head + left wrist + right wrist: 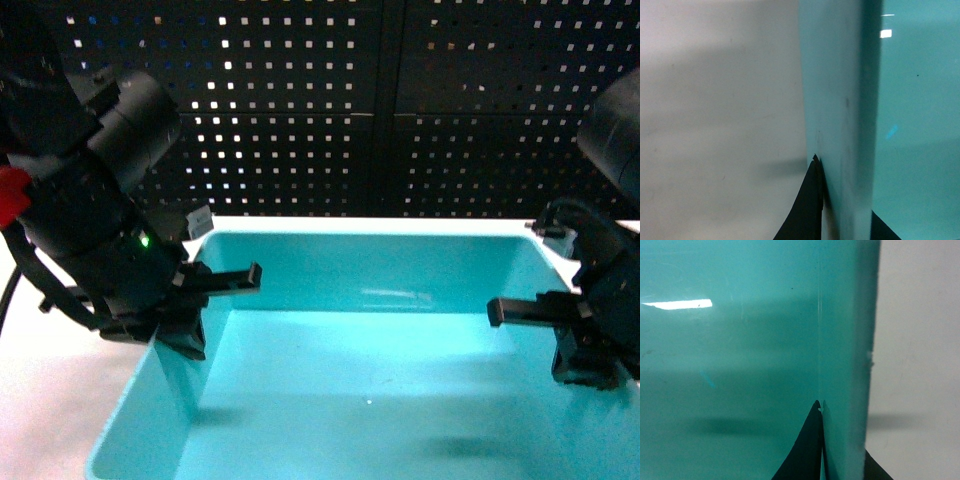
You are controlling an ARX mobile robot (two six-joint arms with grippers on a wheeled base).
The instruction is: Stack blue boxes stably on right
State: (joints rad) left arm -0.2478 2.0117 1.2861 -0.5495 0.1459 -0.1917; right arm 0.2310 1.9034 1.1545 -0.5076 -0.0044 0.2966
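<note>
Two sets of jaws pinch the walls of one blue box (380, 390). The left gripper (185, 315) has its jaws narrowed on the box's left wall, one finger (805, 210) outside and one inside. The right gripper (580, 335) clamps the right wall the same way, a dark finger (802, 450) against the inner face. The turquoise tub sits open-topped in the middle of the head view, filling most of its lower half, on a pale counter (50, 400). Behind it stands a dark perforated panel (400, 100).
</note>
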